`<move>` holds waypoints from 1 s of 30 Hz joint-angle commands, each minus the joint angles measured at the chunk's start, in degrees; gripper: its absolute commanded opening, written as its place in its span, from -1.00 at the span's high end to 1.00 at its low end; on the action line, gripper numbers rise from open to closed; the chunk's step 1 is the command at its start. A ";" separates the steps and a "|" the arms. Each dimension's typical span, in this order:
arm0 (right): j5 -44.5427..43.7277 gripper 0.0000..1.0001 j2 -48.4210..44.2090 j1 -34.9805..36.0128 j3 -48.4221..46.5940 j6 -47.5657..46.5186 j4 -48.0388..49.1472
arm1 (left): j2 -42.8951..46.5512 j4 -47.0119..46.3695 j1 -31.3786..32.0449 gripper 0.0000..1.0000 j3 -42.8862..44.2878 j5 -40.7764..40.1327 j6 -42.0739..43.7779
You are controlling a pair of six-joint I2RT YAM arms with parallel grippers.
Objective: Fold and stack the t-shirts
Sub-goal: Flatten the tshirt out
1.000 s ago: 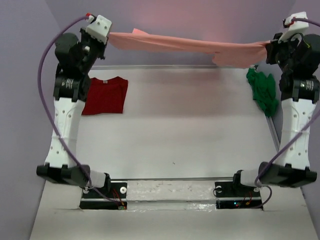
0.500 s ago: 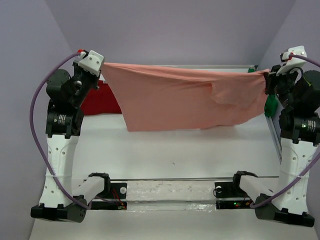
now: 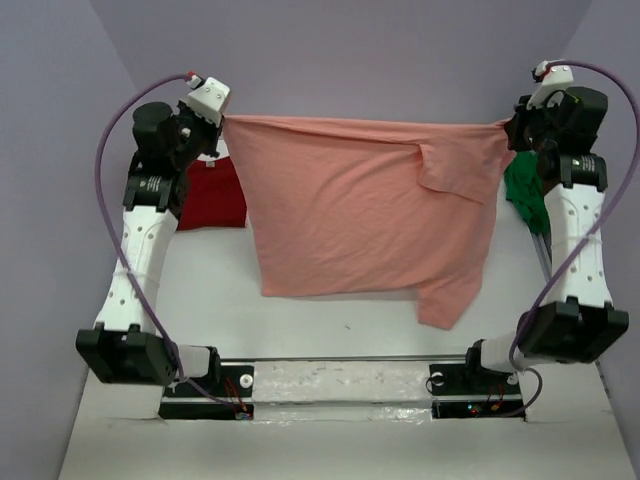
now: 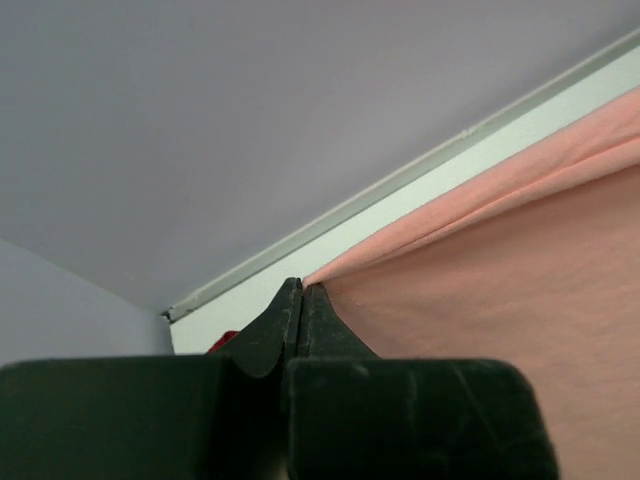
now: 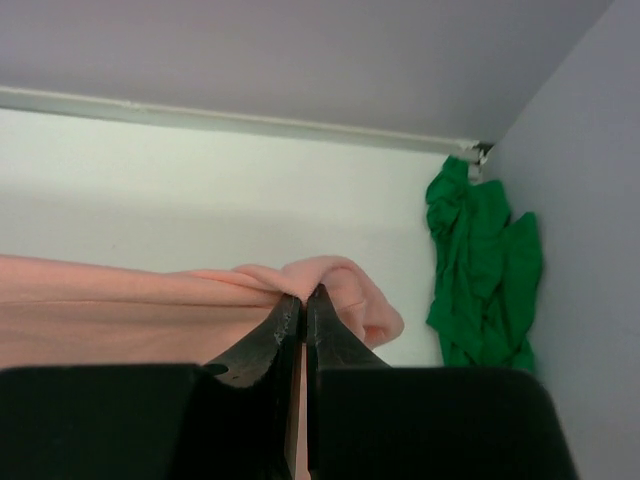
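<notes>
The salmon-pink t-shirt (image 3: 360,210) hangs stretched in the air between my two grippers, its lower edge low over the table. My left gripper (image 3: 222,124) is shut on its upper left corner; in the left wrist view (image 4: 302,287) the pink cloth (image 4: 520,250) runs off to the right. My right gripper (image 3: 508,128) is shut on the upper right corner, and the right wrist view (image 5: 304,292) has the cloth (image 5: 150,310) bunched over the tips. The dark red t-shirt (image 3: 210,195) lies flat at the back left. The green t-shirt (image 3: 528,190) lies crumpled at the back right, also in the right wrist view (image 5: 485,265).
A metal rail (image 3: 545,255) runs along the table's right edge by the green shirt. Purple walls (image 3: 350,60) close in the back and sides. The arm bases (image 3: 340,385) sit on a strip at the near edge.
Both grippers have come down towards the table and then closer together; the pink shirt, first stretched as a thin band at the back, now hangs down as a broad sheet.
</notes>
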State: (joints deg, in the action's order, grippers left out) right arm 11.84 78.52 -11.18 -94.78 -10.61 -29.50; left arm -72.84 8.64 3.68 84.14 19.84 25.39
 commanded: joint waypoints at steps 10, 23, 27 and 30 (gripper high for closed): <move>-0.85 1.00 30.02 0.54 -36.67 2.79 -3.80 | -37.54 6.72 -0.17 1.00 46.69 0.82 -0.95; 5.39 1.00 0.08 0.55 -9.75 1.12 -2.76 | -4.44 3.12 0.54 1.00 13.51 1.61 1.68; 6.53 1.00 -12.29 0.55 6.16 -1.77 -4.68 | 4.97 6.37 0.54 1.00 -1.67 5.20 5.10; 5.84 -0.29 -20.65 0.55 15.83 -3.36 -8.98 | 11.04 11.12 0.36 -0.13 -9.94 10.21 9.39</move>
State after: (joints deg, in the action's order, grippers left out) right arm 17.39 64.88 -10.41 -86.83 -10.85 -34.28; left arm -64.51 14.09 4.14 81.82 24.32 29.17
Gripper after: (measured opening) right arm 0.141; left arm 0.294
